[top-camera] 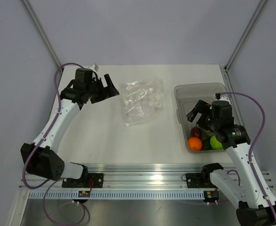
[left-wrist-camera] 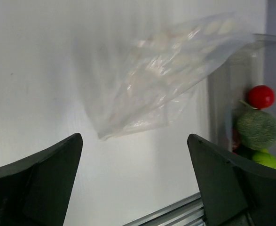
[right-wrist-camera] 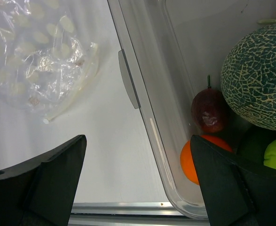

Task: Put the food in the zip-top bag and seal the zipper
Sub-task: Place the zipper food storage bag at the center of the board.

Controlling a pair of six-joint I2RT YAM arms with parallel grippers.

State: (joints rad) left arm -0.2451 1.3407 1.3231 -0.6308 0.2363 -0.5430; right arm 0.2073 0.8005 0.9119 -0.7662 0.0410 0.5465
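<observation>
The zip-top bag [top-camera: 141, 101] lies crumpled and flat on the white table, transparent with white dots; it also shows in the wrist views [left-wrist-camera: 166, 80] [right-wrist-camera: 39, 52]. Its zipper [right-wrist-camera: 76, 96] shows as a pale strip along the near edge. The food sits in the near end of a grey tub: an orange [top-camera: 194, 143] [right-wrist-camera: 194, 157], a dark red plum [top-camera: 195, 132] [right-wrist-camera: 208, 110], a netted melon [right-wrist-camera: 257, 77] [left-wrist-camera: 257, 128] and a green round [top-camera: 216, 142]. My left gripper [top-camera: 110, 85] [left-wrist-camera: 134, 137] hangs open just left of the bag, holding nothing. My right gripper [top-camera: 198, 113] [right-wrist-camera: 138, 137] is open over the tub's left wall.
The grey translucent tub [top-camera: 199, 87] stands at the right of the table, its far half bare. An aluminium rail [top-camera: 142, 172] runs along the near edge. Frame posts rise at the back corners.
</observation>
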